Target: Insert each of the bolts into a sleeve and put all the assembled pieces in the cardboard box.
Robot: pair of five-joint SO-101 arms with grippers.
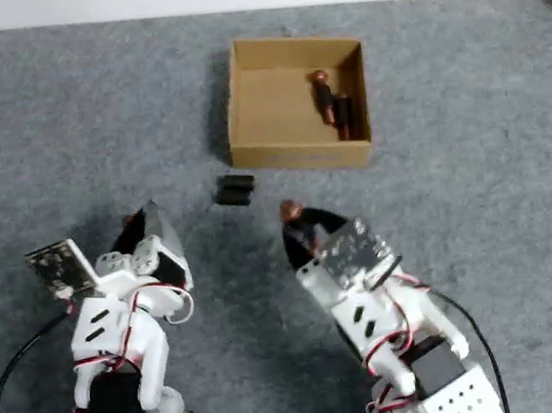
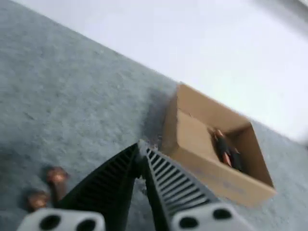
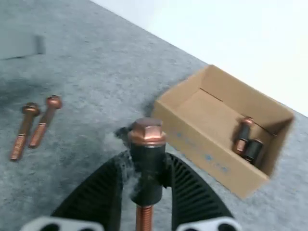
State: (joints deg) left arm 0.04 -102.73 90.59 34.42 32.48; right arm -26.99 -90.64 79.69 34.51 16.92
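Clamping the right hand (image 3: pixel 147 161) on a black sleeve (image 3: pixel 148 173) with a copper bolt (image 3: pixel 146 132) pushed through it, hex head sticking out past the fingertips and aiming toward the cardboard box (image 3: pixel 207 154). Holding that piece well above the grey worktop (image 1: pixel 490 140), short of the box's near wall and apart from it. Seen from above, the right hand (image 1: pixel 299 229) is facing the near wall of the cardboard box (image 1: pixel 300 153).

Pressing the fingers of the left hand (image 2: pixel 142 161) together on nothing, tips pointing toward the box's near corner on the left arm's side. Sitting farther from the box than the right hand, seen from above at (image 1: pixel 149 220).

Lying just beside the box's near wall, at that same corner: spare sleeves (image 1: pixel 235 189), black, side by side and touching each other.

Lying on the worktop well apart from the box, out on the left arm's side: two loose bolts (image 3: pixel 43 123), copper, close together and nearly parallel, also showing beside the left hand's fingers (image 2: pixel 57 177).

Resting inside the box, against the wall on the right arm's side: assembled hardware (image 1: pixel 332 104), a copper head and black sleeve showing. Cannot tell whether one piece or two.
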